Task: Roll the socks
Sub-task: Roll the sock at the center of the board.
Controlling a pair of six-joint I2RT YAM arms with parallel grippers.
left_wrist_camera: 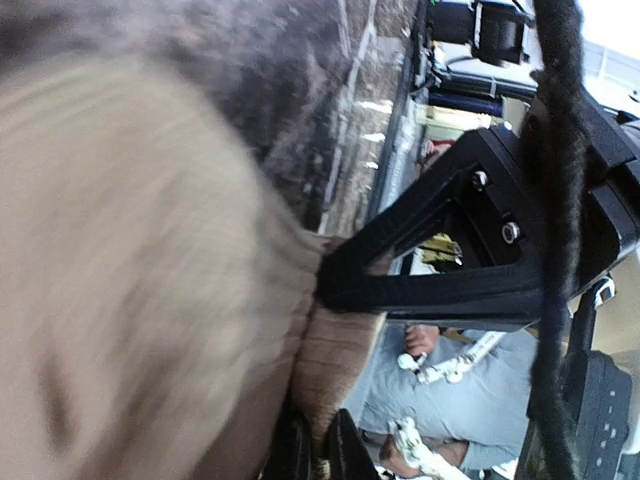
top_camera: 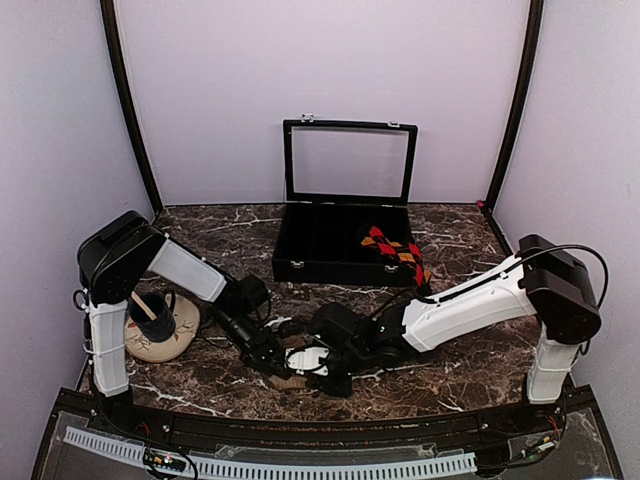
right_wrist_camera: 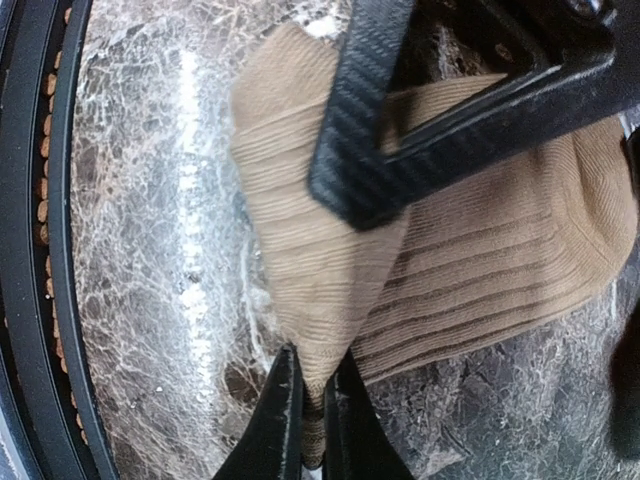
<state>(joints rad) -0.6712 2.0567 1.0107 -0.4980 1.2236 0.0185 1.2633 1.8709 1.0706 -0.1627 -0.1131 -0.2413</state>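
Both arms reach low and inward, meeting close to the near edge of the table [top_camera: 470, 372]. The left gripper [left_wrist_camera: 318, 450] and the right gripper [right_wrist_camera: 315, 420] are each pinched narrow on the tan sock [right_wrist_camera: 480, 260].

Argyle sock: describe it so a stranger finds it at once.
Start at the open black case, centre back. The argyle sock lies at its front right corner. Its red, orange and black diamonds set it apart from the plain tan sock.

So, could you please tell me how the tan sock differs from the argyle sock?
The tan sock is plain; the argyle sock has red, orange and black diamonds. The tan sock is held in jaws; the argyle sock lies untouched on the case's edge. Neither looks rolled.
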